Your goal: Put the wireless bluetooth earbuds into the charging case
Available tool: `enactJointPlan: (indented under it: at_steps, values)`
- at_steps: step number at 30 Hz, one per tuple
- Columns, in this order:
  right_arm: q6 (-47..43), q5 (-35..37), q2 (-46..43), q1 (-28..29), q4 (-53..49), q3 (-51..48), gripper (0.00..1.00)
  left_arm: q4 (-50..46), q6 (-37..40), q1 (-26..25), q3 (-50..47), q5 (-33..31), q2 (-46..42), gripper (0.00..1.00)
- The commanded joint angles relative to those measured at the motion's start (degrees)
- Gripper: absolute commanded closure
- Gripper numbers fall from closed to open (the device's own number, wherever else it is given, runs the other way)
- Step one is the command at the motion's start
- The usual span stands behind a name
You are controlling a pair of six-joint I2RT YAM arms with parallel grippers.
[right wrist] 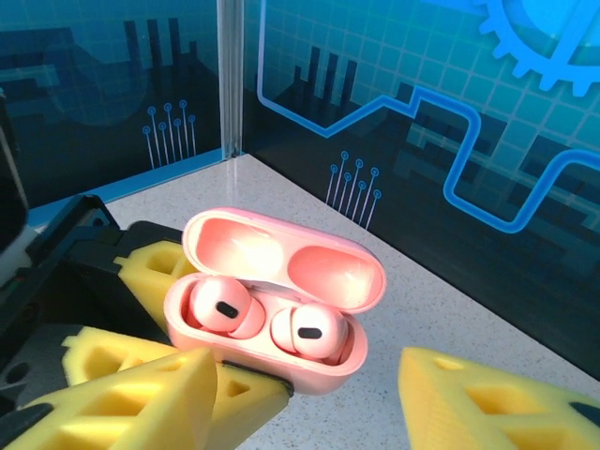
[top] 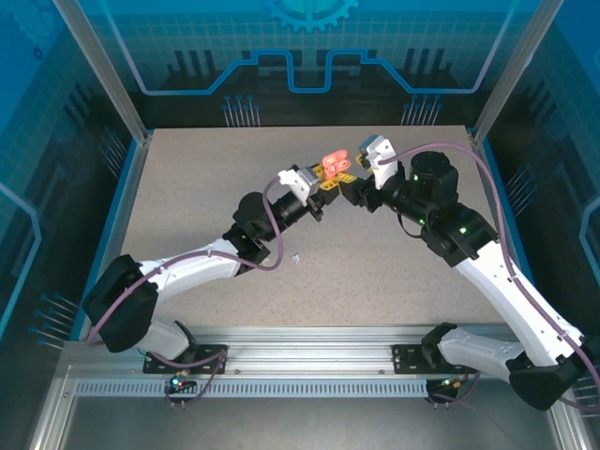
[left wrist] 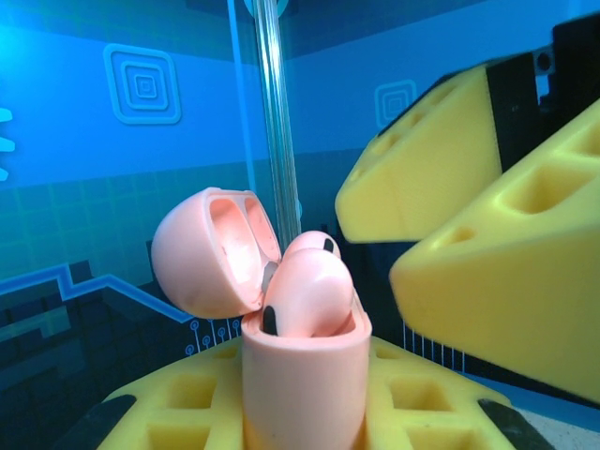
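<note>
— How do the arms sit?

— I have both reaching toward mid-table. My left arm (top: 187, 267) stretches high and forward, and my right arm (top: 506, 281) bends in from its side. The wrists are close together.

— And the grippers?

— The left gripper (top: 330, 180) is clamped on the case (top: 333, 159), holding it upright. The right gripper (top: 351, 176) faces it, just beside, with its fingers (right wrist: 141, 394) spread wide.
</note>
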Motion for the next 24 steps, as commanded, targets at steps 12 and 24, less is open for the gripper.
enactJointPlan:
  at_steps: [12, 24]
  values:
    - [13.26, 1.18, -2.87, -7.49, -0.82, 3.45, 0.26, 2.52, -0.84, -0.24, 1.34, -0.11, 0.39, 1.00]
    - [21.96, 5.59, 6.59, -10.36, -12.88, 13.70, 0.26, 5.21, -0.56, -0.18, -1.32, 1.52, 0.78, 1.00]
